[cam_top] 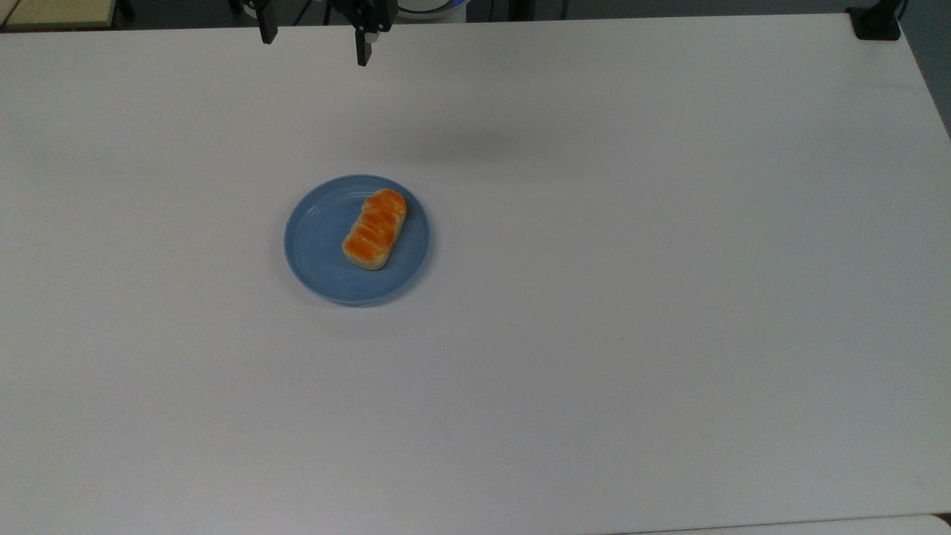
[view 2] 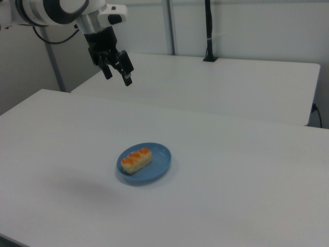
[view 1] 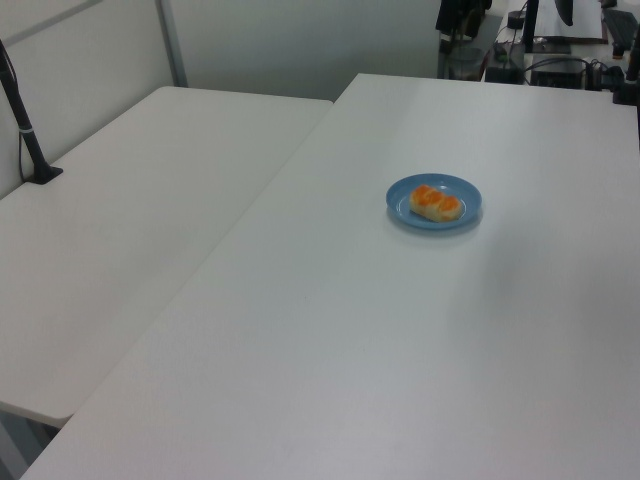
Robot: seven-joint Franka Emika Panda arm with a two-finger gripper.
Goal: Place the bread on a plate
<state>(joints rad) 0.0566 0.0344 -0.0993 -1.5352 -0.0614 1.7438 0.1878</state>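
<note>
Bread [cam_top: 374, 229] lies on the plate [cam_top: 319, 253]; gripper [view 2: 119, 77] high, apart, empty.

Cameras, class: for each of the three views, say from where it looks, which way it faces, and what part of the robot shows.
Top view: high above the near edge of the table, looking down at the plate and bread; the open pincer at the far edge.
Left view: raised, off one table end, looking along it; dark arm parts at the far end.
Right view: raised, from the other side, facing the plate; arm and pincer high above the table.
All share plate and bread.
</note>
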